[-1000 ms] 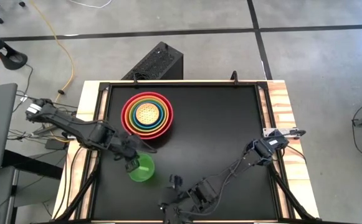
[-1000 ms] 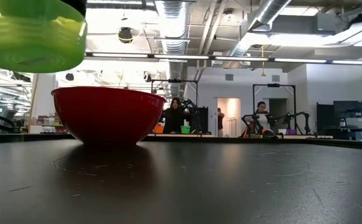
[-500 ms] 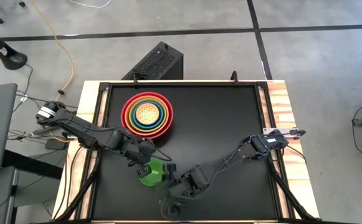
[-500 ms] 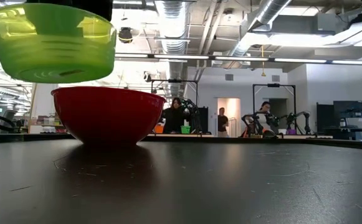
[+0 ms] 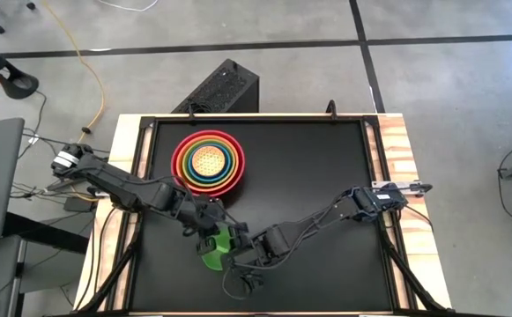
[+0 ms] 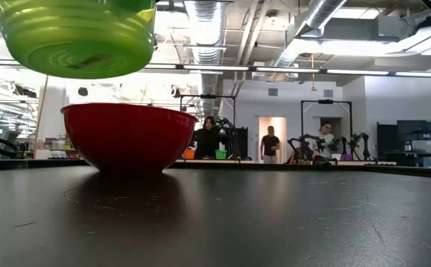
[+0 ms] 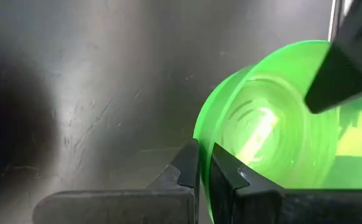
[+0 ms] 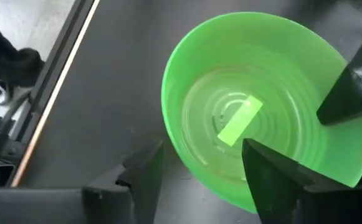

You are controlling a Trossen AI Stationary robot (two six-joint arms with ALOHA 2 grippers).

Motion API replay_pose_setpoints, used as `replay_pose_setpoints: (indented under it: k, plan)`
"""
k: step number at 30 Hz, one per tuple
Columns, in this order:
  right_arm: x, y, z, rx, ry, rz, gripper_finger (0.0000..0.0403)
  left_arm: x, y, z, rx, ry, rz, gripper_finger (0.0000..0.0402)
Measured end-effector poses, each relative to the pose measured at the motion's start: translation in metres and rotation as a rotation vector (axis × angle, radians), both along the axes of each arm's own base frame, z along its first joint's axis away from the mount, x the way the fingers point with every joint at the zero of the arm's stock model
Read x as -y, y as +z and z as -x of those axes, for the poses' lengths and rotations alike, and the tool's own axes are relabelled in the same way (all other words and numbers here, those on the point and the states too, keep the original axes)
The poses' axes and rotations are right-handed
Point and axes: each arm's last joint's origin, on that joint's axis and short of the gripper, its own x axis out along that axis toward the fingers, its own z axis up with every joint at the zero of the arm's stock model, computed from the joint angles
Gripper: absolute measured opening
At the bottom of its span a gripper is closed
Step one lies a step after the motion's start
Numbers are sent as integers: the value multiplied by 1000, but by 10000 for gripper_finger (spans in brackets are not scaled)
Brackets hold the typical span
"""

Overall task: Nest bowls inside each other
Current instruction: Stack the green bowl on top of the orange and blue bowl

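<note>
The smallest, bright green bowl (image 5: pixel 220 252) hangs in the air over the table's near middle, seen from below in the low view (image 6: pixel 74 37). My left gripper (image 7: pixel 204 155) is shut on its rim. My right gripper (image 8: pixel 200 149) is open beside it, on the side across from my left gripper. One finger (image 8: pixel 265 171) is over the bowl's hollow and the other (image 8: pixel 144 169) is outside the wall; I cannot tell whether either touches. The other bowls sit nested in the red bowl (image 5: pixel 208 163), which rests by its base on the table's far left part, with the dotted yellow-orange bowl (image 5: pixel 208 160) innermost. My left gripper pinches the green bowl's rim (image 7: pixel 200 134) with one finger inside the bowl and one outside its wall. The fingers slant down from the table's left side. The bowl is lifted clear of the table, mouth up and somewhat tilted.
The black table top (image 5: pixel 326 176) is bare to the right of the red bowl and around the green one. A raised frame (image 5: pixel 374 119) runs along its edges. In the room beyond the table, people (image 6: pixel 268 144) stand by other robot stations.
My left gripper has carried the green bowl toward the table's right and near edge, rolling its wrist so the bowl has turned. My right gripper has come from the near edge toward the bowl and now stands at its rim.
</note>
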Motion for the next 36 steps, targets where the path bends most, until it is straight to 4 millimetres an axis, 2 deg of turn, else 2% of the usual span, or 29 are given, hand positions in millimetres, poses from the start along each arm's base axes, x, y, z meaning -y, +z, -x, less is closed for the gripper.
replay_pose_setpoints:
  k: [3, 11, 13, 16, 20, 23, 26, 31, 33, 36]
  plan:
    - [0, -1, 0, -1, 33, 27, 197, -1, 0, 0, -2, -15, 7, 0]
    - [-5, 0, 1, -15, 123, -9, 43, -4, 5, -7, 59, -116, 75, 0]
    - [-5, 0, 0, -13, 140, -29, 15, -6, 6, -8, 69, -124, 65, 1]
    - [-6, 1, 0, -20, 161, -64, 12, -8, 6, -8, 83, -146, 49, 13]
    - [-4, -2, 3, -76, 166, -105, 5, -11, 14, -3, 113, -219, 48, 47]
    - [2, -7, 9, -172, 110, -104, 4, -17, 23, 6, 127, -295, 79, 75]
    - [15, -1, 13, -215, 73, -84, 3, -29, 36, 21, 146, -287, 48, 94]
    - [46, 25, 14, -161, 28, -83, 1, -56, 66, 55, 272, -130, -166, 102]
    - [66, 34, 10, -126, 4, -82, 1, -66, 80, 70, 345, -32, -277, 99]
    - [106, 46, -1, -44, -56, -78, 1, -80, 97, 95, 426, 133, -431, 96]
